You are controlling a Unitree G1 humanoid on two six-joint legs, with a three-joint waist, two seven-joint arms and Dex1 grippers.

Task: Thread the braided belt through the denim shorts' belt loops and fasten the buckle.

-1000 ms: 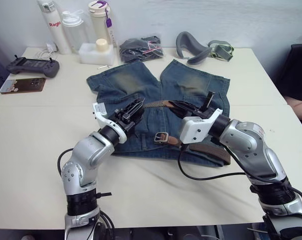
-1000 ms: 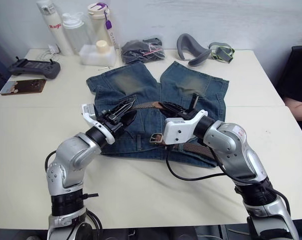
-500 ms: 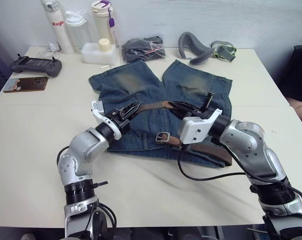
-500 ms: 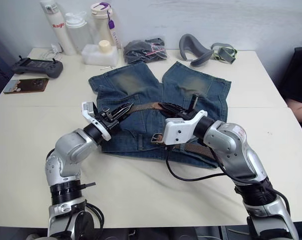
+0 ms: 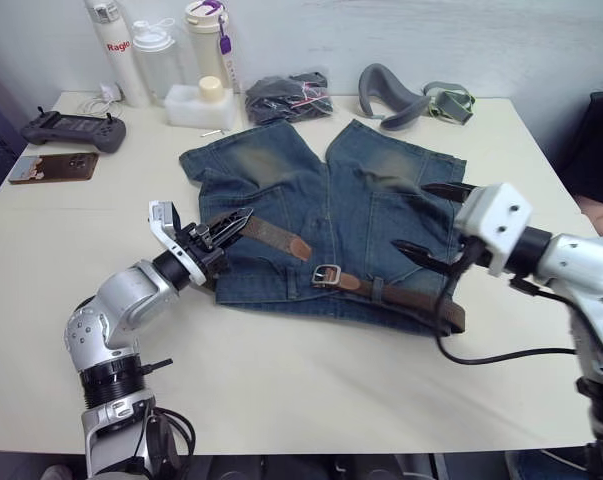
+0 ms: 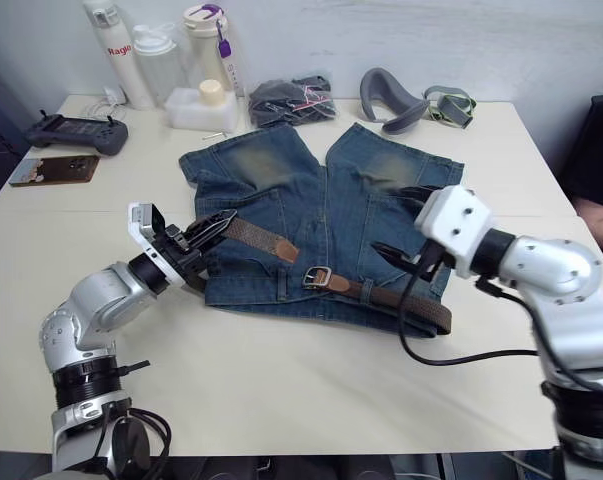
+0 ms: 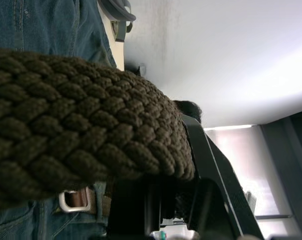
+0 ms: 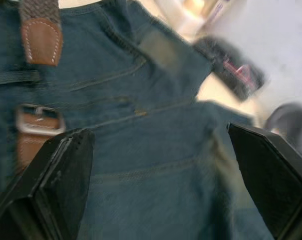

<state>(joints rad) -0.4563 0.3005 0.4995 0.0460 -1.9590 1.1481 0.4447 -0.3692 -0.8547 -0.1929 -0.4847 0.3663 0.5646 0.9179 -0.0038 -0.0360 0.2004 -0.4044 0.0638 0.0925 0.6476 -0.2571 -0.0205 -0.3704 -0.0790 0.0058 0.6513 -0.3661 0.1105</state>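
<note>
pinching the belt (image 5: 271, 234) near its tan tip, the left fingers (image 5: 224, 226) hold it over the shorts (image 5: 321, 215), probably ready for feeding toward the buckle (image 5: 326, 275); the right fingers (image 5: 431, 222) hang spread, empty, above the right leg.

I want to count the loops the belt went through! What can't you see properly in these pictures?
- Blue denim shorts: the waistband loops are too small to count in the eye views.
- Dark-brown braided belt: the left pincer covers the part it grips; close up in the left wrist view, the belt hides the shorts behind it.
- Silver rectangular buckle: blurred in the right wrist view.
- Right pincer: open, holding nothing.
</note>
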